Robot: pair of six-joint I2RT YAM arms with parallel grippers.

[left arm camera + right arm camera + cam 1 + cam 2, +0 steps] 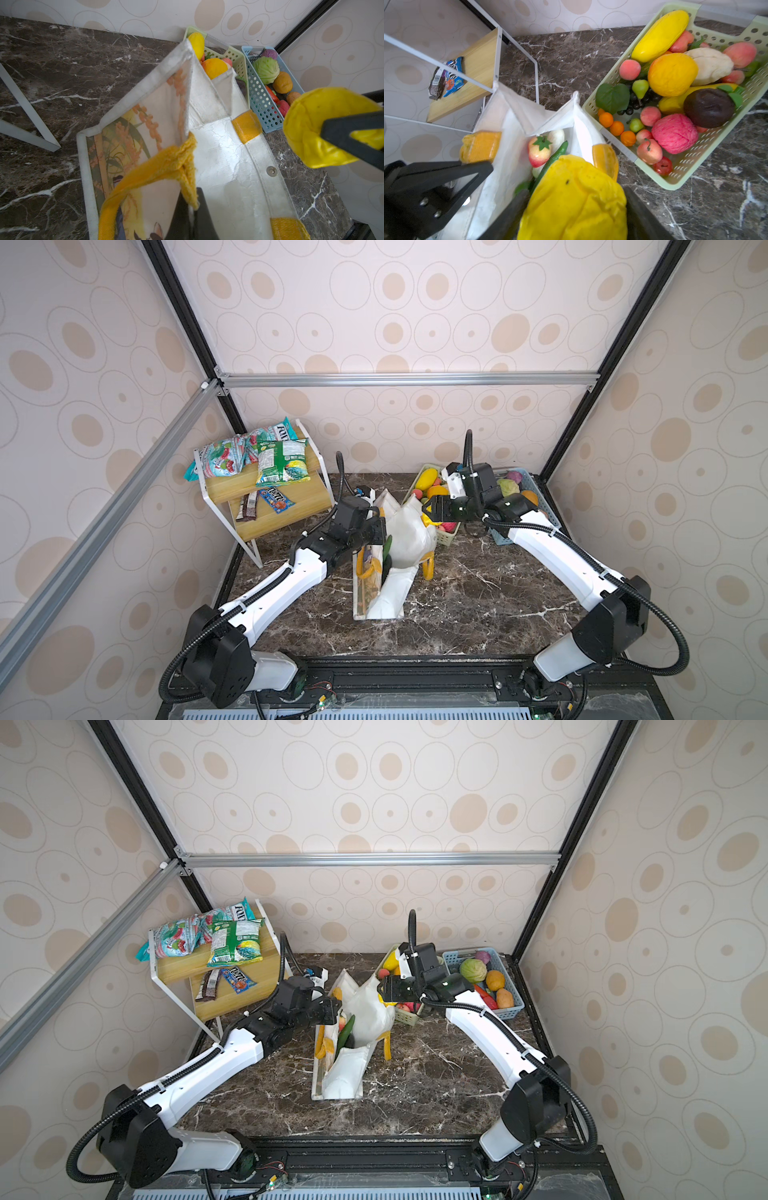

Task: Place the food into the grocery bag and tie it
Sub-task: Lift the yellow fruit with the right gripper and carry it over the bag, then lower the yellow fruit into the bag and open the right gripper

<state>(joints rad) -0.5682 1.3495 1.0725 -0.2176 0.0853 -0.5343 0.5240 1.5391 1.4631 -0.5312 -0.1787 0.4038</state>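
Nearest the lens in both top views: black mounting rail point(415, 676) along the front of a dark, white-veined marble table point(478, 605). Mid-table, grocery bag point(411, 541): white woven plastic, crumpled, mouth gaping, printed side sagging toward the rail. Left gripper point(380, 533) at its left rim, pinched tight on the yellow-orange strap handle point(365, 568). Right gripper point(428, 511) over the far right corner, jaws partly open around a yellow toy fruit point(430, 523). Behind: green basket point(446, 537) and blue basket point(509, 1011), both slotted plastic, heaped with toy produce. Far left: two-tier wooden shelf point(291, 518), white wire frame, crinkly snack packets point(278, 460) on top.

Left wrist view: fingers point(180, 218) flat together on coarse, frayed strap weave at the rim. Beneath, glossy creased lining, round metal snap stud point(271, 171), grain-stalk print on the outer panel. Ribbed pale cabbage point(266, 69) in the blue basket.

Right wrist view: soft, wrinkled yellow fruit wedged between the black fingers, above the bag mouth. Down inside: smooth green cucumber point(559, 150), red-and-cream toy fruit point(539, 152) with a leaf cap. Green basket just beside the bag.
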